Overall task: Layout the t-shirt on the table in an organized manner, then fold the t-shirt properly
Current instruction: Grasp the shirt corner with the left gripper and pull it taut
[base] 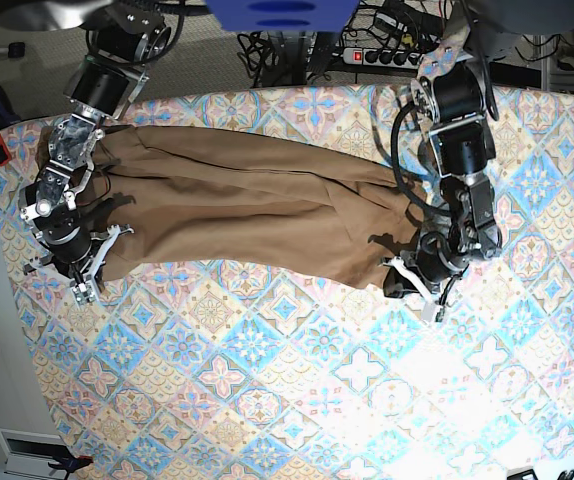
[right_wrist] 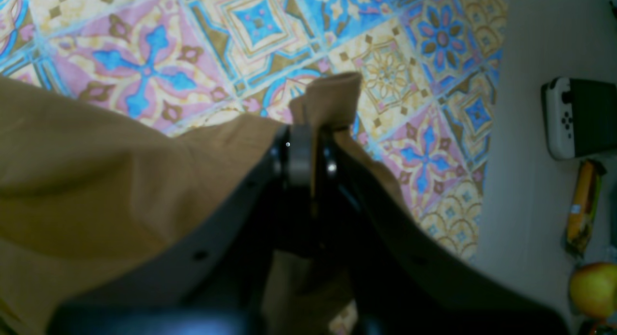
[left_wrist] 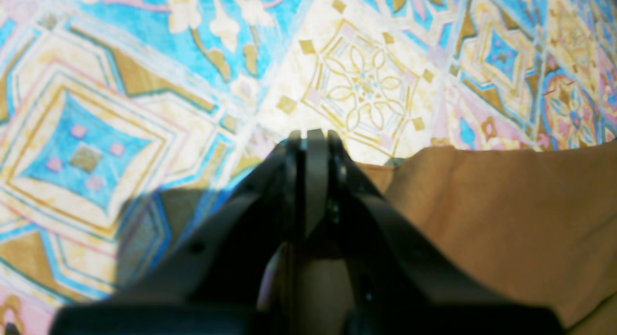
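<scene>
Tan cloth in right gripper [right_wrist: 302, 154]: jaws clenched on a bunched fold of the t-shirt [right_wrist: 96, 180]; a tuft of fabric pokes out past the fingertips.
Left gripper [left_wrist: 313, 140]: jaws pressed together at the shirt's edge; the wrist view shows no cloth clearly between them, so I cannot tell whether it has a hold.
T-shirt position: stretched in a long, rumpled band across the near half of the table [base: 297, 400], from near one side edge, where the right gripper holds it, toward the middle of the opposite side, where the left gripper sits. It is twisted and creased, not flat.
Stage, as I judge it: laying out, not yet folding.
Risk one: if the left jaws closed on nothing or only a thread of hem, pulling outward would leave that end behind and skew the cloth.
Risk two: the right grip holds a thick wad, so several layers may travel together and the sleeve could stay tucked under.
Risk three: a hard pull from both ends could rope the shirt tighter rather than spread it.
Nearby, off the table: a game controller [right_wrist: 561, 118], a yellow packet [right_wrist: 583, 205] and an apple [right_wrist: 593, 289] beyond the right-arm side edge, well apart from the shirt.
Obstructions: none lie on the patterned cloth around the shirt.
</scene>
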Action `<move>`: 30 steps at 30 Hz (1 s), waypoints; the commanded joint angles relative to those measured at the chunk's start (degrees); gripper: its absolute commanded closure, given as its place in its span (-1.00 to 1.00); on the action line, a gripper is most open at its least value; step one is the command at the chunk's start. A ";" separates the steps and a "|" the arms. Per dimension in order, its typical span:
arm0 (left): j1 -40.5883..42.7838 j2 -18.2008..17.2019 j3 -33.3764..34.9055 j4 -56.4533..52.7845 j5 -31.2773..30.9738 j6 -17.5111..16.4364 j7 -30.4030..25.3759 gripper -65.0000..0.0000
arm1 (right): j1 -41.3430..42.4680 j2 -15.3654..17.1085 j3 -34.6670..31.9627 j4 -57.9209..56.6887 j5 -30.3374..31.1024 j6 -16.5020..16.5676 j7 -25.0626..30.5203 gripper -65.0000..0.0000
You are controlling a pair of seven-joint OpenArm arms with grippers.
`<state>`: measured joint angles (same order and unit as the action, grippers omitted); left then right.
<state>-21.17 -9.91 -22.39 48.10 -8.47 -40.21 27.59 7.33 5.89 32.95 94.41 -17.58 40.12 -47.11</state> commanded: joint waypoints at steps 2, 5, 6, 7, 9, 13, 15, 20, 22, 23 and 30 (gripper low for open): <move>0.11 -0.59 0.19 0.04 2.71 0.21 4.01 1.00 | 1.33 0.75 0.06 1.19 0.57 -0.12 1.18 1.00; 0.20 -0.59 0.02 0.21 1.74 0.21 5.24 1.00 | 1.41 0.75 0.15 1.19 0.57 -0.12 1.18 1.00; 0.03 -0.59 -0.07 0.39 1.13 0.21 5.86 1.00 | 1.50 0.75 0.24 1.19 0.57 -0.12 1.18 1.00; -0.06 -0.77 -0.07 1.18 -0.01 0.21 6.47 1.00 | 1.50 0.66 0.24 1.19 0.75 -0.12 1.18 1.00; 0.29 -0.86 -0.07 6.72 -3.18 0.21 9.02 1.00 | 1.50 0.66 0.33 1.19 0.75 -0.12 1.18 1.00; 0.38 -0.68 -0.07 17.79 -7.93 0.21 18.25 1.00 | 1.50 0.66 0.33 1.28 0.84 -0.12 1.35 1.00; 0.38 -0.68 -0.07 21.93 -9.51 0.21 21.50 1.00 | 1.50 -0.31 0.41 2.42 0.92 -0.12 1.44 1.00; 0.47 -0.68 -0.07 28.61 -10.65 0.21 26.43 1.00 | 1.50 -3.30 0.50 6.73 0.92 -0.12 1.53 1.00; 1.08 -0.68 -0.07 29.93 -10.65 0.21 26.87 1.00 | 1.50 -3.30 0.50 7.61 0.92 -0.12 1.53 1.00; 1.43 -0.68 -0.07 30.45 -10.65 0.21 26.60 1.00 | 1.50 -3.38 0.50 7.70 0.92 -0.12 1.53 1.00; 1.78 -0.68 0.02 30.63 -10.21 0.21 26.60 1.00 | 1.50 -3.38 0.50 7.61 0.84 -0.12 1.53 1.00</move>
<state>-17.93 -10.17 -22.50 77.47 -17.80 -39.86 55.35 7.64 2.04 33.43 101.08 -17.39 40.34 -46.89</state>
